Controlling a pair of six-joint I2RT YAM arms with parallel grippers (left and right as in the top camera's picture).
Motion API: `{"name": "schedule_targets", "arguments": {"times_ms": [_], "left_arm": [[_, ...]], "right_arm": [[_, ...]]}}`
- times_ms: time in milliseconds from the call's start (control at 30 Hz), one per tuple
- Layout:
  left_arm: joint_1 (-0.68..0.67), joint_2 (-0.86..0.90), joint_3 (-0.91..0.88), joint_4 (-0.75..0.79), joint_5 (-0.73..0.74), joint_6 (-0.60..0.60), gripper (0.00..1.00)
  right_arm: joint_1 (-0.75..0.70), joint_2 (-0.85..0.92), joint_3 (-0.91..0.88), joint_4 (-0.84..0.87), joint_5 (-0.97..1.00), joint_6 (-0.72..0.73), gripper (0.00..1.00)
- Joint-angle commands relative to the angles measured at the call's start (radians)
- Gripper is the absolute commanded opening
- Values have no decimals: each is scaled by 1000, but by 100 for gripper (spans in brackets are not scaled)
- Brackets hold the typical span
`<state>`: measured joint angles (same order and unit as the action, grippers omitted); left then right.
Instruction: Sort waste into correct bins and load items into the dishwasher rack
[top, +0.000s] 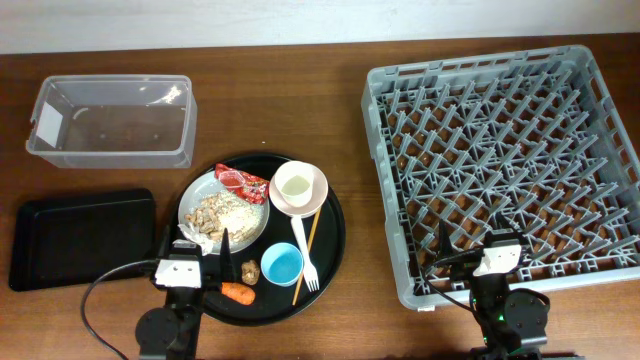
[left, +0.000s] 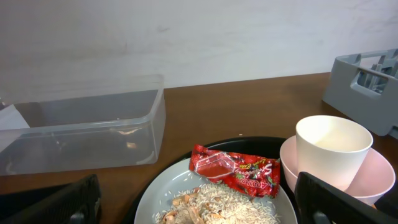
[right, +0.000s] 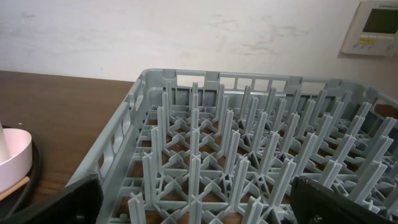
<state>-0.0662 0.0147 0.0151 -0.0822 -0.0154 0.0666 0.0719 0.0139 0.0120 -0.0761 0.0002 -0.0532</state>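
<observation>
Left hand (left: 204, 202) is hovering spread, bottom left; red crinkled wrapper (left: 239, 171) is lying just above it on white round plate (left: 154, 194). Right hand (right: 199, 202) is hanging spread, bottom right, over dishwasher rack (right: 249, 149).

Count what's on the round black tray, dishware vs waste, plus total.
Dishware: 5 (plate, pink bowl, white cup, blue cup, fork)
Waste: 6 (red wrapper, tissue, food scraps, carrot, brown lump, wooden stick)
Total: 11
</observation>
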Motion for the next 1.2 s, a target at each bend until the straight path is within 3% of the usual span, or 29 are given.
{"name": "schedule_targets", "arguments": {"times_ms": [0, 233, 400, 600, 867, 1167], "left_arm": [[5, -8, -6, -2, 4, -6, 99], [4, -8, 2, -16, 4, -7, 99], [5, 18, 89, -148, 4, -6, 99], [5, 128, 212, -197, 4, -7, 99], [4, 492, 478, -292, 12, -6, 99], [5, 946, 891, -727, 12, -6, 99]], "right_arm": [[6, -8, -6, -5, 9, 10, 99], [6, -8, 18, -35, 9, 10, 99], [6, 17, 97, -127, 9, 10, 99], [6, 153, 219, -167, 8, 10, 99], [6, 512, 529, -332, -53, 9, 99], [6, 842, 895, -713, -76, 9, 99]]}}
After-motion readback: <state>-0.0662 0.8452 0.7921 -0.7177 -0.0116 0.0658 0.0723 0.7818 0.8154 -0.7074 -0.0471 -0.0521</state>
